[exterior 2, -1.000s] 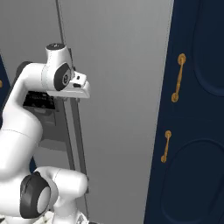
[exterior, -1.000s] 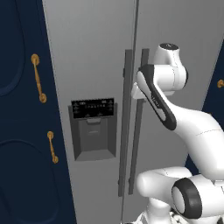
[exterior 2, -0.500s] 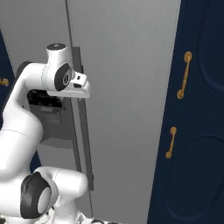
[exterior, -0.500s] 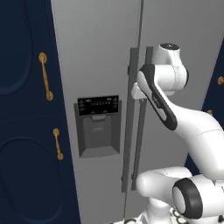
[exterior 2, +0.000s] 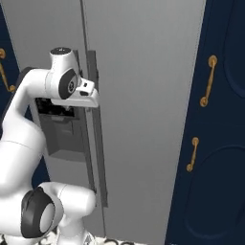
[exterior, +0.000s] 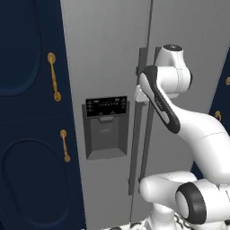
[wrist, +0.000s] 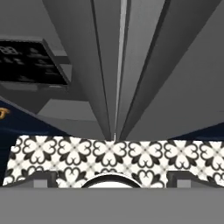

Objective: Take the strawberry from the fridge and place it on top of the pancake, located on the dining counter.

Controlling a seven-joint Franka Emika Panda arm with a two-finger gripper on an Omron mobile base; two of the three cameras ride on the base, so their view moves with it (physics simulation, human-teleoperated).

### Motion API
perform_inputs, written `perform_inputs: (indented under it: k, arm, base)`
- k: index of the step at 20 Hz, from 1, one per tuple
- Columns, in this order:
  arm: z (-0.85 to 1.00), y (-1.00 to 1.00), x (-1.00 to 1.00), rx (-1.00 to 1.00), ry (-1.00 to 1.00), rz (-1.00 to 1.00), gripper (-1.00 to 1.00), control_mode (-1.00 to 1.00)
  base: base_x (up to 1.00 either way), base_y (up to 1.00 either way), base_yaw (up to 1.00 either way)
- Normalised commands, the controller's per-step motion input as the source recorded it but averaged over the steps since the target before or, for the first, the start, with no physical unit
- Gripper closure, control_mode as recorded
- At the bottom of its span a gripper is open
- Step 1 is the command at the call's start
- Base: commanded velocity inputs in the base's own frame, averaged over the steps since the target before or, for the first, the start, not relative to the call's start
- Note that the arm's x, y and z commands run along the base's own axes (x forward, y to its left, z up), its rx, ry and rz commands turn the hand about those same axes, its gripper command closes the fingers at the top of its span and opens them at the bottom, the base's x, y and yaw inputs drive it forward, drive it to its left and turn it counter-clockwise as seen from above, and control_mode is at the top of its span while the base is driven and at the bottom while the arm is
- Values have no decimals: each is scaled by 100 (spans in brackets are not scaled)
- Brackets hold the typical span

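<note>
The grey fridge (exterior: 103, 54) stands right in front of me with both doors shut; it also shows in the right base view (exterior 2: 143, 72) and the hand view (wrist: 175, 65). Its two long dark handles (exterior: 139, 134) run down the middle seam. My gripper (exterior: 140, 94) hovers at those handles at dispenser height, also seen from the right (exterior 2: 91, 98). In the hand view the gripper (wrist: 112, 175) is open, its fingertips (wrist: 43, 177) far apart with nothing between them, looking down along the handles. The strawberry, the pancake and the dining counter are out of view.
A black dispenser panel (exterior: 106, 128) sits in the left door. Navy cabinets with gold handles flank the fridge on the left (exterior: 31, 134) and on the right (exterior 2: 225, 143). Patterned black-and-white floor tiles (wrist: 109, 153) lie below the doors.
The whole picture has slid to the right in both base views, so the base has driven sideways. The arm keeps the same pose at the handles.
</note>
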Motion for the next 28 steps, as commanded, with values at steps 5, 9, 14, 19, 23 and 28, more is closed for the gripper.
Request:
perform_inputs:
  k: [5, 9, 14, 19, 23, 28]
  arm:
    - [0, 0, 0, 0, 0, 0, -100, 100]
    - [0, 0, 0, 0, 0, 0, -100, 100]
    - [0, 0, 0, 0, 0, 0, -100, 100]
    - [0, 0, 0, 0, 0, 0, -100, 100]
    - [0, 0, 5, 0, 0, 0, -100, -100]
    - [-21, 0, 63, 0, -32, 1, -100, -100]
  base:
    - [-65, -7, -12]
    - [-56, 0, -9]
    - [-59, 0, -7]
    - [-49, 0, -1]
    - [-7, 0, 0]
    - [0, 0, 0]
